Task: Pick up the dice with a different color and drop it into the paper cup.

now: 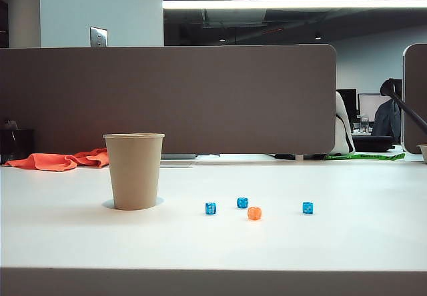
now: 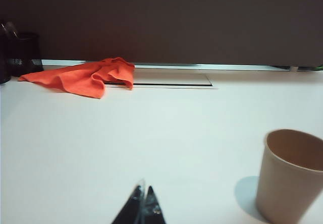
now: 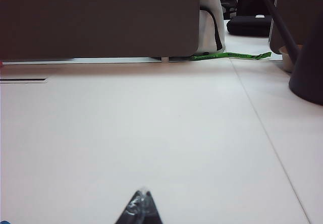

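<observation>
Both grippers, left (image 2: 143, 200) and right (image 3: 141, 204), sit clenched and empty, low over the bench. Orange die (image 1: 254, 213), mid-bench right of the paper cup (image 1: 134, 171), looks light, hard and slippery; best pinched across flat faces.

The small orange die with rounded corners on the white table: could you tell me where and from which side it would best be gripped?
Probably from straight above, pinching two opposite flat faces of the small orange die. It lies low on the white table, with a translucent blue die close behind, so a side approach seems awkward. Both the left gripper and the right gripper are shut and away from it.

Grey partition (image 1: 200, 99) — white table (image 1: 213, 243).
</observation>
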Motion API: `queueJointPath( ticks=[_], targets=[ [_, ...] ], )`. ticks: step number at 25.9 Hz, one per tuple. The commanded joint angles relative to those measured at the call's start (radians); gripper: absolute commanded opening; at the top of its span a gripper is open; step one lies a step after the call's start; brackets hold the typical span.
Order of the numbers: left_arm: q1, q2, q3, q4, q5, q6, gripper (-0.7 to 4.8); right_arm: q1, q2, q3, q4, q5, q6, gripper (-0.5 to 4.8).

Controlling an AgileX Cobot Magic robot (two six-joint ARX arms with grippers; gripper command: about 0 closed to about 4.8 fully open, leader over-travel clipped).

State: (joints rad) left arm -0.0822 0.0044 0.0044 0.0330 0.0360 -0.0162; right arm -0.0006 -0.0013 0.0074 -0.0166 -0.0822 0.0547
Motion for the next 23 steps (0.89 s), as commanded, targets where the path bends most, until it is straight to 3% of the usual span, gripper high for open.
queueJointPath(
  ticks=[1, 4, 8, 16, 23],
  targets=[
    [0.001, 0.000, 0.004, 0.044, 0.149, 0.004, -0.06, 0.000, -0.001, 0.003, 0.036, 0.002, -0.008, -0.01],
    [0.001, 0.000, 0.009, 0.043, 0.351, 0.000, -0.06, 0.000, 0.000, 0.029, 0.065, 0.002, -0.008, -0.01],
    [0.001, 0.000, 0.026, -0.002, 0.509, 0.000, -0.06, 0.000, 0.004, 0.118, 0.018, 0.002, -0.011, -0.01],
    [-0.001, 0.000, 0.066, -0.194, 0.553, -0.033, -0.06, 0.001, 0.147, 0.307, -0.188, -0.077, -0.047, -0.01],
    [-0.061, 0.000, 0.102, -0.235, 0.533, -0.015, -0.06, 0.002, 0.579, 0.631, -0.367, -0.077, -0.063, -0.01]
  ],
)
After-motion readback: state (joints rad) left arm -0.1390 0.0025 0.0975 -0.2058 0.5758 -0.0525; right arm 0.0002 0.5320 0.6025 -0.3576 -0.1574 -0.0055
